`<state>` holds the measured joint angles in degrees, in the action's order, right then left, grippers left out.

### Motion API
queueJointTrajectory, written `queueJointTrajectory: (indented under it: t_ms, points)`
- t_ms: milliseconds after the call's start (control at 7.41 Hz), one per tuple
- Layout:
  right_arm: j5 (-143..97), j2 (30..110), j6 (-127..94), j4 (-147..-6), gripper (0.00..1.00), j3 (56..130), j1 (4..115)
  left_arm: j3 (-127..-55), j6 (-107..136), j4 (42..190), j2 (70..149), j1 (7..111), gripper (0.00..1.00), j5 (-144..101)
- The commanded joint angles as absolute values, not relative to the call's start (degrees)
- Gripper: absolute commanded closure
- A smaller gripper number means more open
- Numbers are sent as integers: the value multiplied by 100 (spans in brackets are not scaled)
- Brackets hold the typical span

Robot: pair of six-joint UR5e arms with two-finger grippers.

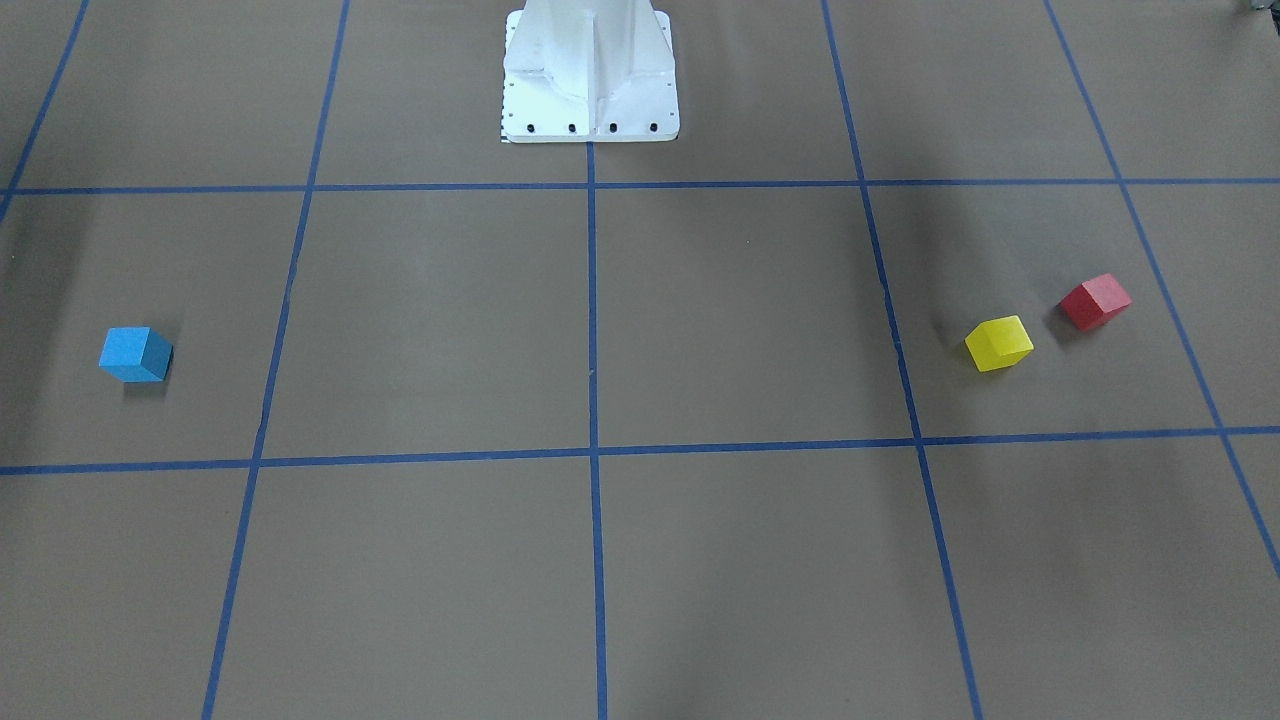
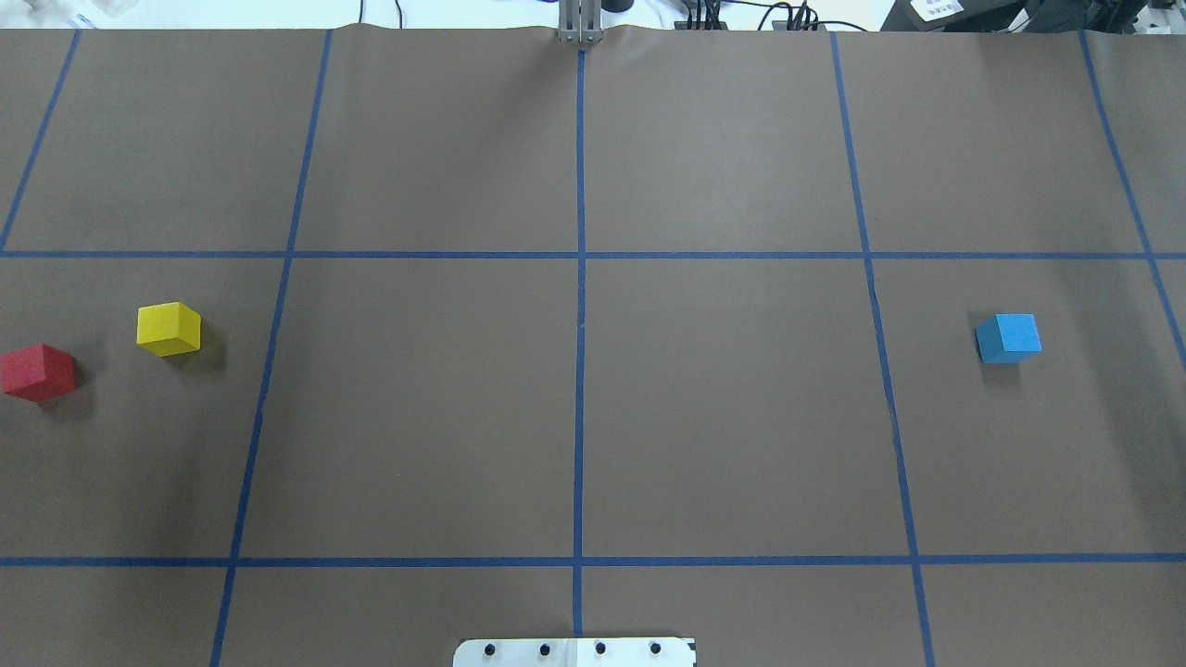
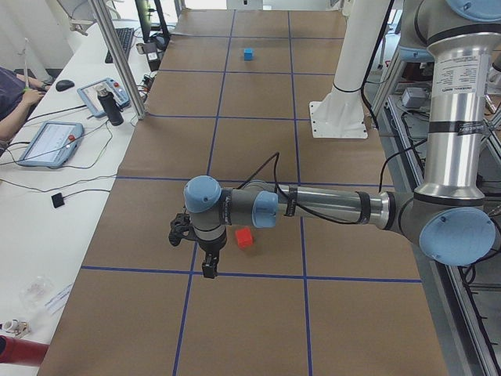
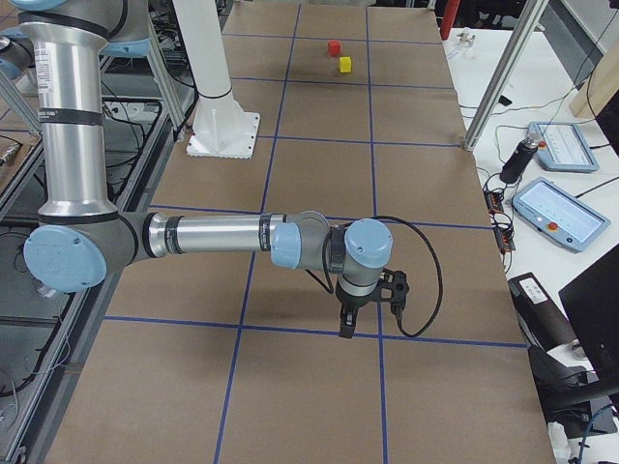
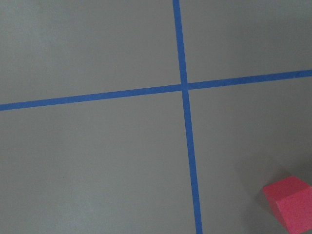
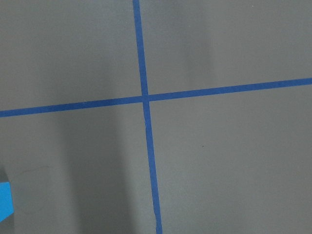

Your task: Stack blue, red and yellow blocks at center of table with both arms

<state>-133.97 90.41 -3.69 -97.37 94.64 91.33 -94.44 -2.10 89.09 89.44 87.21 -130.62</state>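
Red foam cube (image 2: 37, 371) sits on the table's left side, yellow foam cube (image 2: 169, 329) near it, a bit farther out. Blue foam cube (image 2: 1008, 337) is far right, with wide brown paper-covered table (image 2: 723, 417) between them. Only the side views show left gripper (image 3: 210, 268) and right gripper (image 4: 345, 325); cannot tell whether their jaws are spread or pressed together.

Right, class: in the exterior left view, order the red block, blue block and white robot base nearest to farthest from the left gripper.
1. red block, close by the left gripper.
2. white robot base, at the robot's edge, mid-table.
3. blue block, far end.
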Motion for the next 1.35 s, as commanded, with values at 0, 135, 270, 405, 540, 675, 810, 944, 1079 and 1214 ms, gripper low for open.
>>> queueJointTrajectory:
  t_ms: [0,135,270,405,540,675,810,944,1079,1214]
  points:
    - [-13395,9105,-369,-9695,1,9510,9141,-9422,-228,8921,8991,8727,0,-13061]
    - [-13403,9105,-369,-9686,1,9527,9141,-9422,-246,8921,8991,8728,0,-13061]
    - [-13395,9097,-369,-9668,1,9527,9141,-9431,-203,8921,9009,8728,0,-13061]
    - [-13395,9105,-378,-9659,1,9545,9141,-9448,-202,8912,9026,8728,0,-13061]
    - [-13377,9097,-369,-9650,1,9588,9132,-9492,-202,8912,9052,8728,0,-13069]
    - [-13342,9088,-430,-9650,1,9702,9088,-9527,-237,8930,9088,8719,0,-13087]
    - [-13368,9097,-413,-9642,1,9694,9062,-9614,-211,9034,9201,8710,0,-13122]
    - [-13386,8992,-457,-9476,1,9712,8888,-9554,-211,9053,9211,8710,0,-13270]
    - [-13342,8634,-457,-9335,1,9721,8668,-9615,-211,9061,9220,8701,0,-13280]
    - [-13446,8596,-466,-9308,1,9555,8449,-9633,-211,9062,9246,8692,0,-13289]
